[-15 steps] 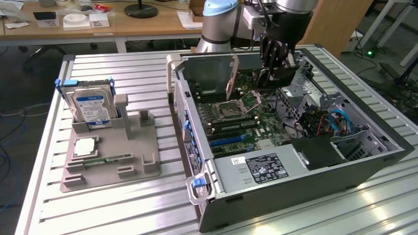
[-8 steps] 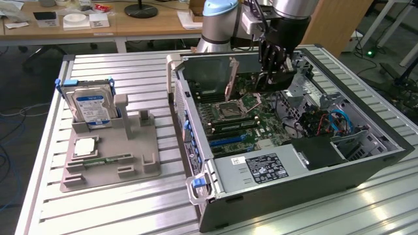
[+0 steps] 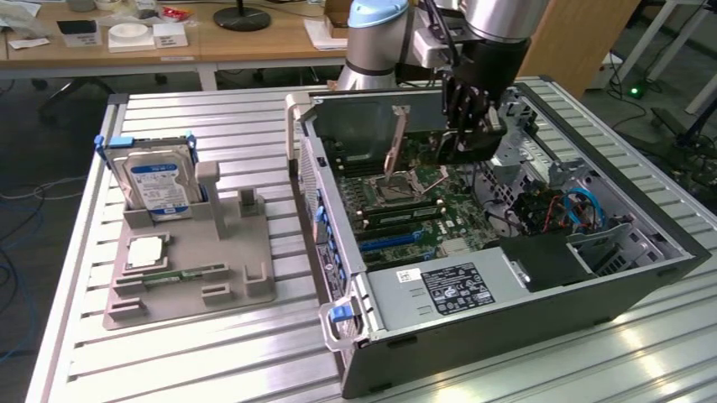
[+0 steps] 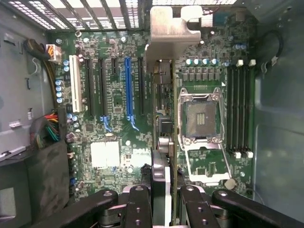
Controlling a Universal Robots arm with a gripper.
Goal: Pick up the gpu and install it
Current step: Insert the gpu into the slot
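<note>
The pick-up part is done: the gripper (image 4: 165,190) is closed on the gpu (image 4: 172,33) and holds it on edge between its two fingers (image 4: 138,202), with the silver bracket at the end far from the fingers. In the exterior view the gripper (image 3: 465,126) stands inside the open computer case (image 3: 627,277), at its far end, over the motherboard (image 4: 114,95). I judge that the card is not seated yet. It hangs above the board, and the long blue slot (image 4: 128,88) lies beside it, not under it. So the installing part is left.

Close to the card are the empty CPU socket (image 4: 202,116) and the black slots, and coloured cables (image 3: 560,210) lie at the exterior view's right. Well apart, at the exterior view's left of the case, a grey holder (image 3: 241,277) carries the hard drive (image 3: 157,186) and the memory stick (image 3: 180,275).
</note>
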